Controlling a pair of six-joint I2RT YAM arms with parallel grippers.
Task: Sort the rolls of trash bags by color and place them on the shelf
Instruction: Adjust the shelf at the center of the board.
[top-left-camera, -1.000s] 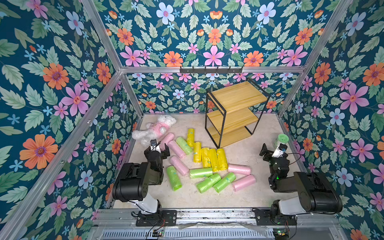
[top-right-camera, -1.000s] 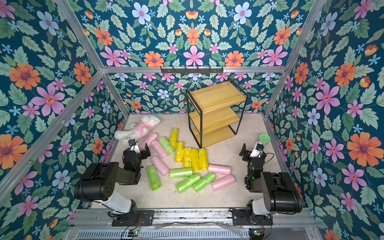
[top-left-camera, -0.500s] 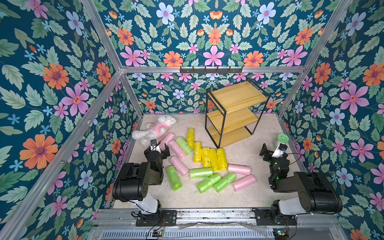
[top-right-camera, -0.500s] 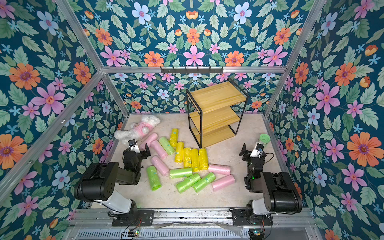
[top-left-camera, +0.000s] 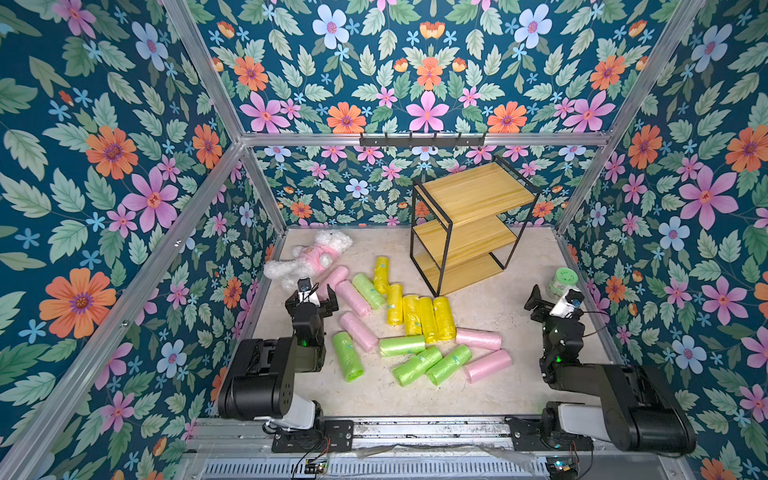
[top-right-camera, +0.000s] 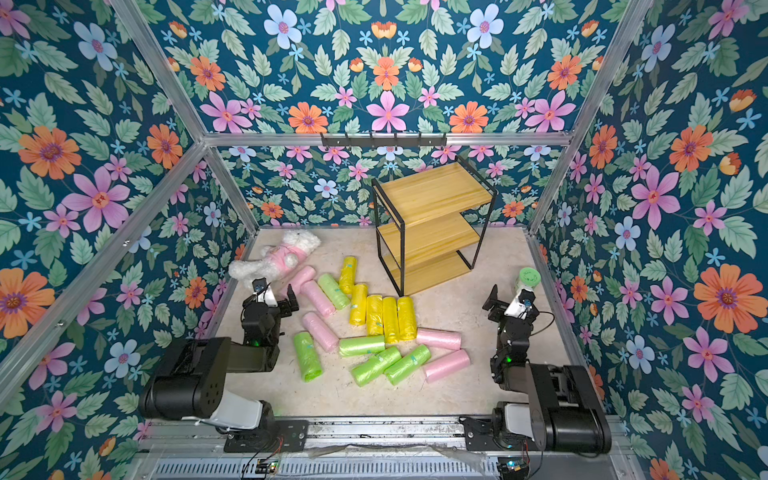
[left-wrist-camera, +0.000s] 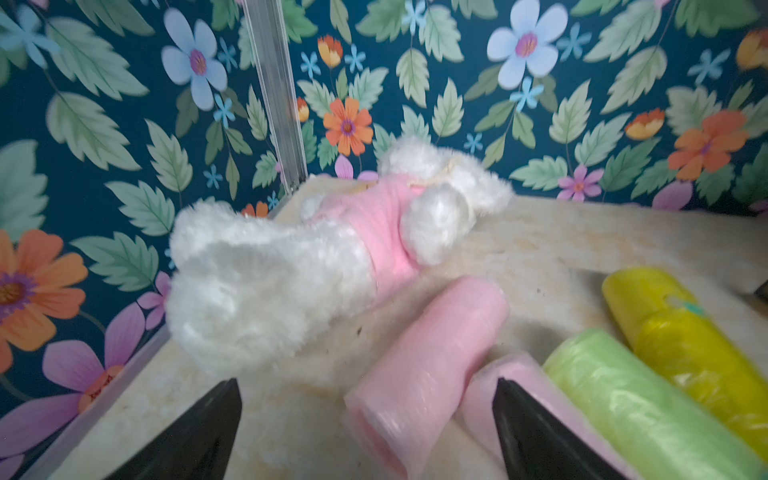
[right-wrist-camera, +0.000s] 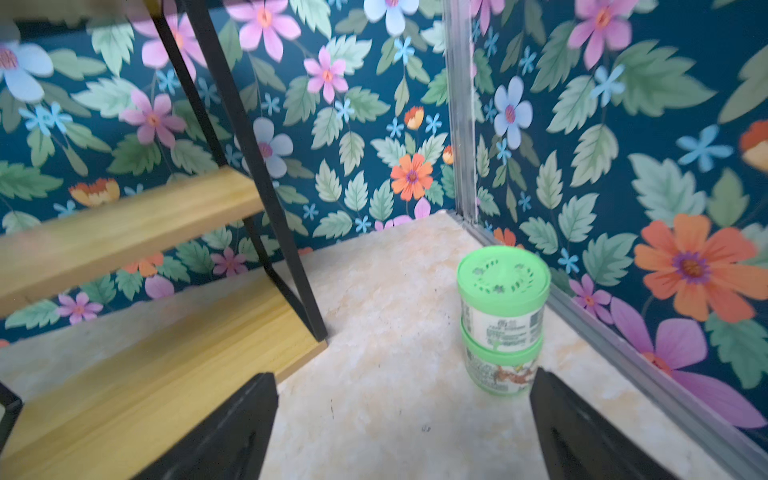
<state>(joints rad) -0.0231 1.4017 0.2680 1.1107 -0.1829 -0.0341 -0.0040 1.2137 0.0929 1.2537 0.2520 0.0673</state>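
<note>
Flowered walls (top-left-camera: 124, 166) ring my bench (top-left-camera: 519, 291), where all the rolls (top-left-camera: 415, 316) lie unsorted near the bare shelf (top-left-camera: 469, 195), with my left tool (left-wrist-camera: 365, 384) and right tool (right-wrist-camera: 405, 374) spread wide, holding nothing.
</note>
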